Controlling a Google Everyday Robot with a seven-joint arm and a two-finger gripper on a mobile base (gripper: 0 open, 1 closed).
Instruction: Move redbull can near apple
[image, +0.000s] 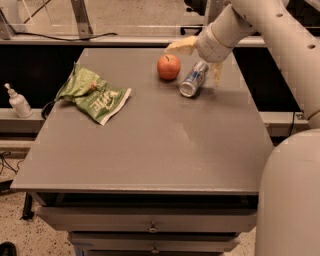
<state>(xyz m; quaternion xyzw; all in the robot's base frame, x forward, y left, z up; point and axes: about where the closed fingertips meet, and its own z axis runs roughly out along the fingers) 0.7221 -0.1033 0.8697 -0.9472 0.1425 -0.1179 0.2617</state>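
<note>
Your gripper (196, 62) sits at the far right of the table (150, 155), just above the surface, with its two pale fingers (179, 46) spread wide: one reaches left behind the apple and the other hangs down on the right; it grips nothing, so far as you can see.

The redbull can (194, 79) lies on its side on the tabletop directly under that open span, touching neither finger that you can make out; its long axis runs from the round end facing you, near and slightly left, up and away to the right toward the wrist. The apple (169, 67) stands just to the can's left, stem up, close beside it but with a thin gap between them; judged from this, the can is already near the apple, and your only arm needs just to lift clear without knocking the can into a roll.

The can shows blue and silver panels, but no lettering reads; the green snack bag (92, 94), well apart on the left, carries pale writing you cannot make out.
</note>
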